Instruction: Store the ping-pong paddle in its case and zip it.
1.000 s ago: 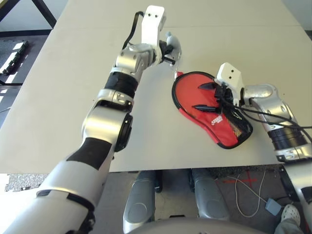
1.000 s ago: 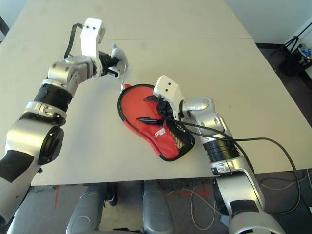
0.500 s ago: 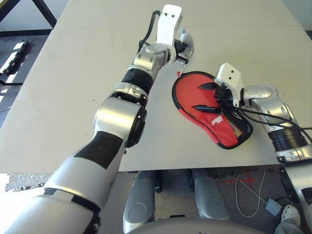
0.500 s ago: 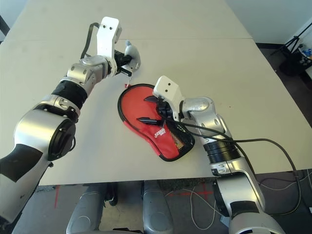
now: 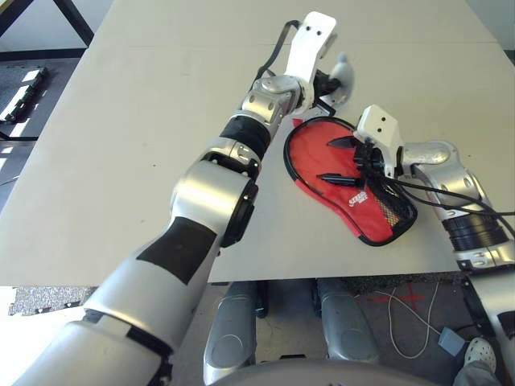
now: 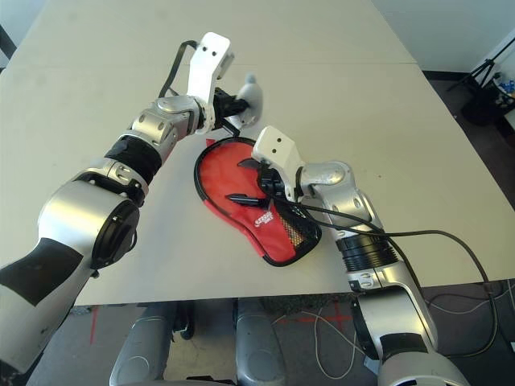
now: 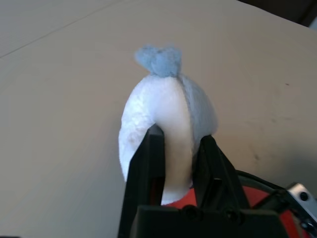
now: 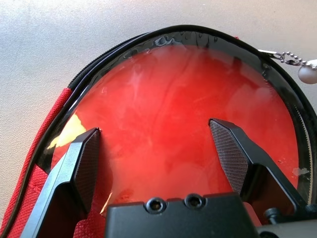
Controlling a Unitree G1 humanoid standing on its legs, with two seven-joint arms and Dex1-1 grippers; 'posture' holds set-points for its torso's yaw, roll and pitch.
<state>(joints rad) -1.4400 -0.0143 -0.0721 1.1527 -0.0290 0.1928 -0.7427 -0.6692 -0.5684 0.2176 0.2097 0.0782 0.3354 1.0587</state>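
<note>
Right wrist view, ping-pong paddle [image 8: 173, 114] just beyond spread right claw [image 8: 161, 153]

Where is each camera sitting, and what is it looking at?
Left eye view: on the robot's head, looking down at the table, the red case and both silver forearms.
Right eye view: the head's other eye, same scene from slightly to the side.
Left wrist view: on the left arm's wrist, looking along the left gripper, shut on a grey-white soft lump.
Right wrist view: on the right arm's wrist, looking along the open right gripper at the case's red top.
Shared: the lump and case also show in both eye views.
</note>
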